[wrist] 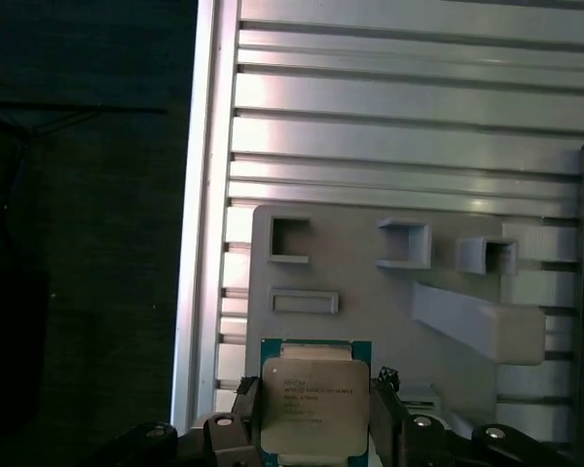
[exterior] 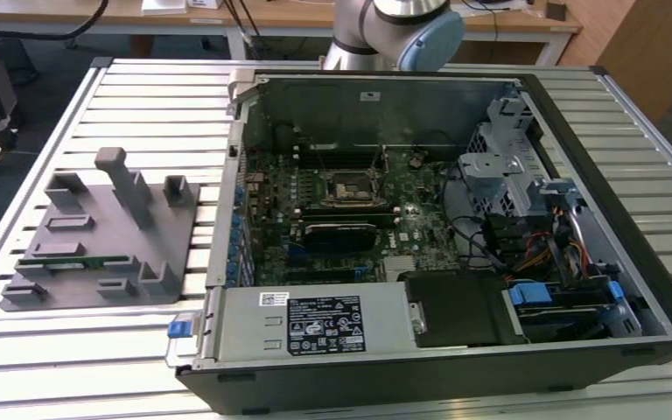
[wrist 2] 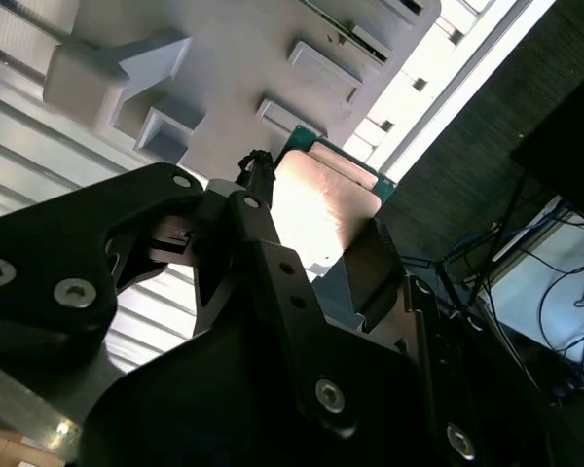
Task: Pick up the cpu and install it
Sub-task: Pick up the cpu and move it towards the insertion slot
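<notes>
Silver-topped cpu (wrist: 316, 409) sits clamped in our pincer (wrist: 315, 384), grey tray (wrist: 370, 292) beyond it. We reckon pick-up's done, carrying now; seating will want it dead square.

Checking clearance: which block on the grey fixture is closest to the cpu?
The low flat rectangular frame, right beside the cpu gripped in the end effector; the taller brackets stand in a row beyond it.

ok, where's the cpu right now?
In both wrist views the cpu is gripped in the hand, up above the grey holder.
</notes>
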`<state>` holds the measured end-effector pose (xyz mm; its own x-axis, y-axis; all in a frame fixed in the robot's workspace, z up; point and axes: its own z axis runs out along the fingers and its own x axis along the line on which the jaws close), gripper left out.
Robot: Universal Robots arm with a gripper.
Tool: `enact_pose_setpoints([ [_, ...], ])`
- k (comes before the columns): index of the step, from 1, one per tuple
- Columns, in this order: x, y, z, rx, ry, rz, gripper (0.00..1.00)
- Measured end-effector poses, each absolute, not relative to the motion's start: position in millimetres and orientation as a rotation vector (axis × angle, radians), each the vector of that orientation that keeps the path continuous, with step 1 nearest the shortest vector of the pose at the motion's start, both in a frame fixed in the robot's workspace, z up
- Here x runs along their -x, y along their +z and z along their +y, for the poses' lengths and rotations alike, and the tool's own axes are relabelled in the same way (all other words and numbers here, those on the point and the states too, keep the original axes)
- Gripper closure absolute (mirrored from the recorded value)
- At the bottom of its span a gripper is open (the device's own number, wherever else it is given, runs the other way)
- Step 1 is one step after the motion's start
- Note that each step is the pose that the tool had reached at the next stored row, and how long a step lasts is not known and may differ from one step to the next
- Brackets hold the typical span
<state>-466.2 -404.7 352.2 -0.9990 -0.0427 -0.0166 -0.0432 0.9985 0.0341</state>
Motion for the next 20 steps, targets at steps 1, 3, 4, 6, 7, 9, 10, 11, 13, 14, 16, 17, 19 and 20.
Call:
enact_pose_setpoints([
  [1,466.2,355.3,-404.2,0.067,0.054,3.124,0.46],
  [3,466.2,361.1,-403.4,0.067,0.054,3.124,0.46],
  [4,466.2,364.2,-403.0,0.067,0.054,3.125,0.46],
  [6,466.2,370.8,-402.2,0.067,0.054,3.125,0.46],
  [7,466.1,373.9,-401.8,0.067,0.054,3.124,0.46],
  [9,466.2,379.9,-401.0,0.067,0.054,3.125,0.46],
  [10,466.1,382.6,-400.8,0.067,0.054,3.125,0.46],
  [11,466.2,384.9,-400.6,0.067,0.054,3.125,0.46],
  [13,466.2,385.7,-400.0,0.067,0.054,3.124,0.46],
  [14,466.1,385.8,-399.9,0.067,0.054,3.124,0.46],
  [16,464.6,385.7,-399.7,0.067,0.054,3.125,0.46],
  [17,463.3,385.5,-399.5,0.067,0.054,3.125,0.46],
  [19,458.8,385.3,-399.4,0.067,0.054,3.125,0.46],
  [20,455.7,385.3,-399.3,0.067,0.054,3.125,0.46],
])
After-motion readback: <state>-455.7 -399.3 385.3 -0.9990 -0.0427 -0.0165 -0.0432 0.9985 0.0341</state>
